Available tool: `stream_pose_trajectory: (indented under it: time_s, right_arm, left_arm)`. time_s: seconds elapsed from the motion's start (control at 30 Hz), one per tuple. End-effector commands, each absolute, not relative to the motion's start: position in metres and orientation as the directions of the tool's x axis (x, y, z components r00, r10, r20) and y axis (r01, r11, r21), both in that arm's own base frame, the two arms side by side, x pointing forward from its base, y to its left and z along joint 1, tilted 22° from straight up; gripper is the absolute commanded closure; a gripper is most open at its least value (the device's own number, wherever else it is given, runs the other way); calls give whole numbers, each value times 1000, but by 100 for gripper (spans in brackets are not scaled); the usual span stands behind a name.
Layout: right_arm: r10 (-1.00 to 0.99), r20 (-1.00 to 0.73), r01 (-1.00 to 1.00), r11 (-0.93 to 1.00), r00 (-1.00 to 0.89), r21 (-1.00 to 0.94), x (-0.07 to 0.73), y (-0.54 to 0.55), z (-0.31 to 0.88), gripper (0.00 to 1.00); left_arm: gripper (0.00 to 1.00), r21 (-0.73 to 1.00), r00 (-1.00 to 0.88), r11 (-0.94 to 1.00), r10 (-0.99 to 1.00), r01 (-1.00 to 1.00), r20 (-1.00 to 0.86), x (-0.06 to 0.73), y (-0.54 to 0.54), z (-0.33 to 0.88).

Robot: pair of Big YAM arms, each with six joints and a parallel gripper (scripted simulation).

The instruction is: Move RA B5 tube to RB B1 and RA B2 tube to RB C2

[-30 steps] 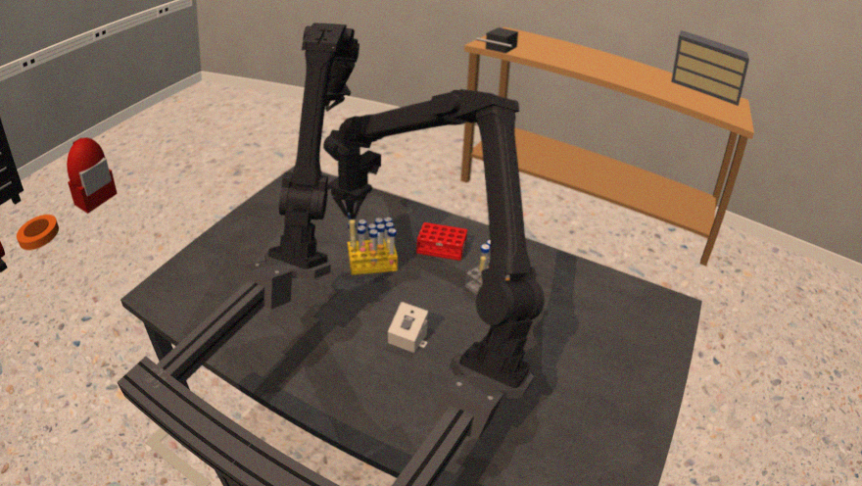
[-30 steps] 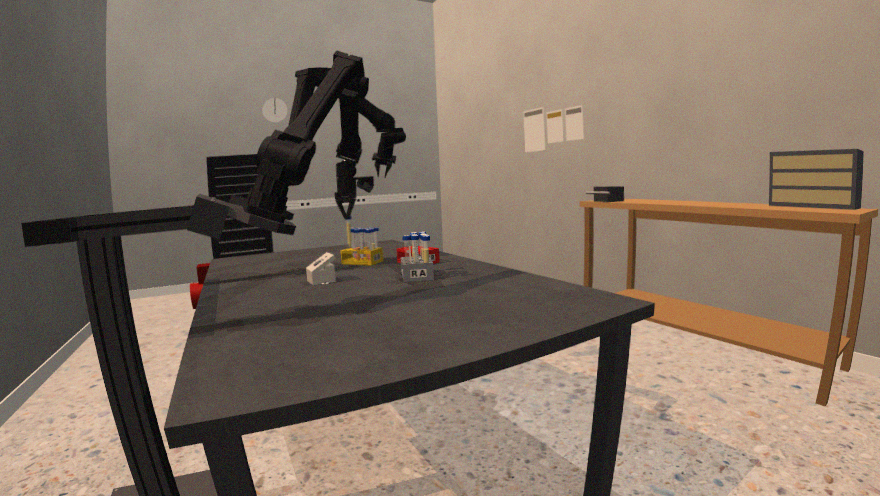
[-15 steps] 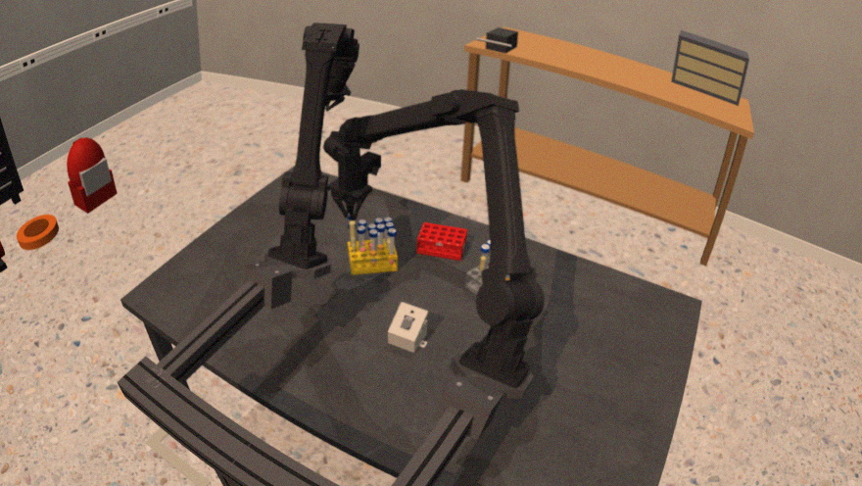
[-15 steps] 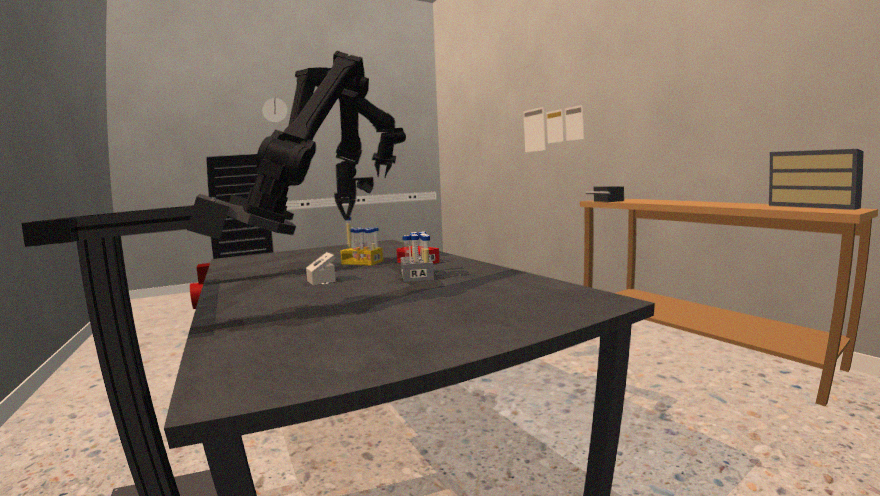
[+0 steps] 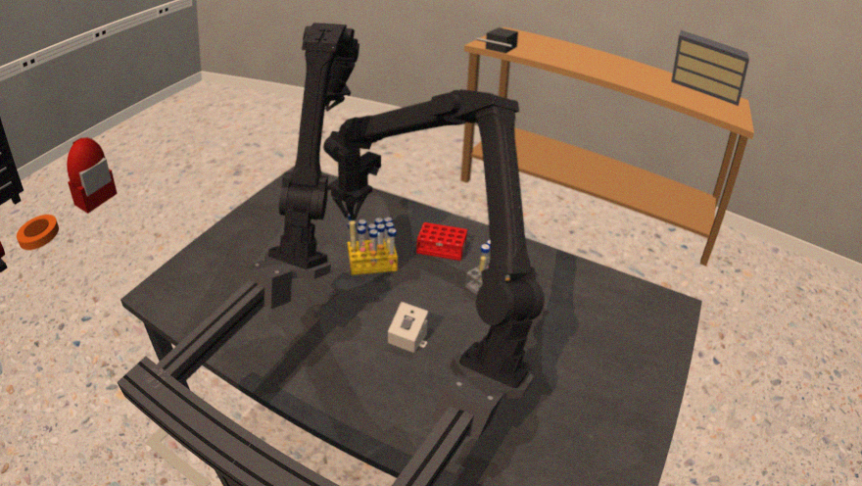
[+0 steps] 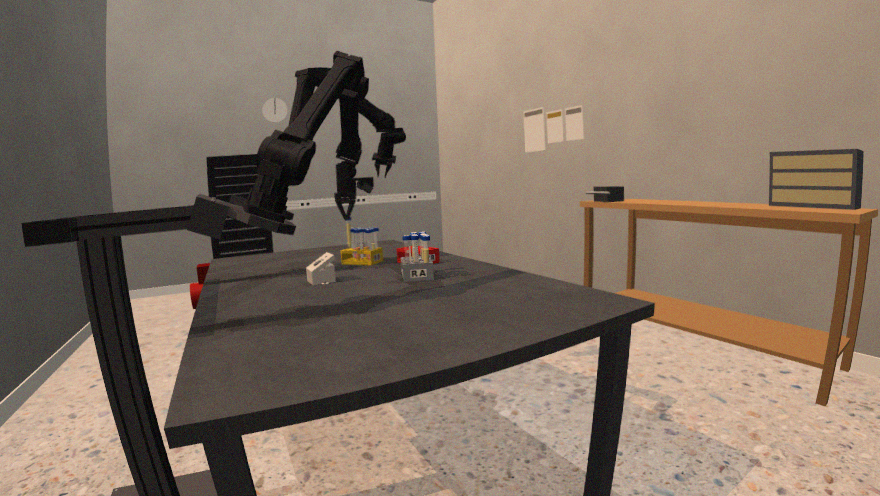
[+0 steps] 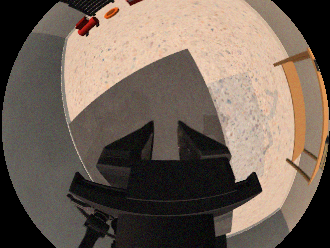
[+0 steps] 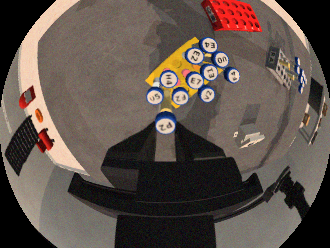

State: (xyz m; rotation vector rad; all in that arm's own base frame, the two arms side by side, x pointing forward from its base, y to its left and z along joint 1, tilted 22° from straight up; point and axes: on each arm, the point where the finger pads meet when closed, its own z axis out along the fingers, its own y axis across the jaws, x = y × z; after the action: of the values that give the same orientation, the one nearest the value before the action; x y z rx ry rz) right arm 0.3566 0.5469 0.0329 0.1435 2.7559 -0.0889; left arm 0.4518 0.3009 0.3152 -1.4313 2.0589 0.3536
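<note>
Not finished: tube P2 (image 5: 352,234) (image 6: 348,234) (image 8: 165,123) rides high at RB's (image 5: 361,267) (image 6: 351,260) (image 8: 159,75) 10 o'clock, top view. Seating, release, DONE remain; can't confirm the other transfer. Right gripper (image 5: 351,217) (image 6: 347,218) (image 8: 166,125): narrow, clamped on its cap. Left gripper (image 5: 328,107) (image 6: 383,173) (image 7: 166,125): part open, holding nothing.

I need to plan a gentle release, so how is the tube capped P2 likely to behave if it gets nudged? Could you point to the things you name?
The tube (image 5: 353,234) (image 6: 348,234) looks slim and straight, so it is probably stiff. It stands taller than its neighbours, so a sideways push would likely lean it. Its round cap (image 8: 165,123) might twist a little between the fingers.
</note>
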Motion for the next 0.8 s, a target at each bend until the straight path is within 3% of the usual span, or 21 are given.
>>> stream_pose_trajectory:
  time_s: [0.0,0.77]
  right_arm:
    - [96,-385,109,994,-918,-11,361,557,45,100]
    - [89,-372,113,993,-924,-44,365,542,19,100]
  left_arm:
    - [70,-141,-216,385,-745,-912,-631,456,304,335]
    - [70,-141,-216,385,-745,-912,-631,456,304,335]
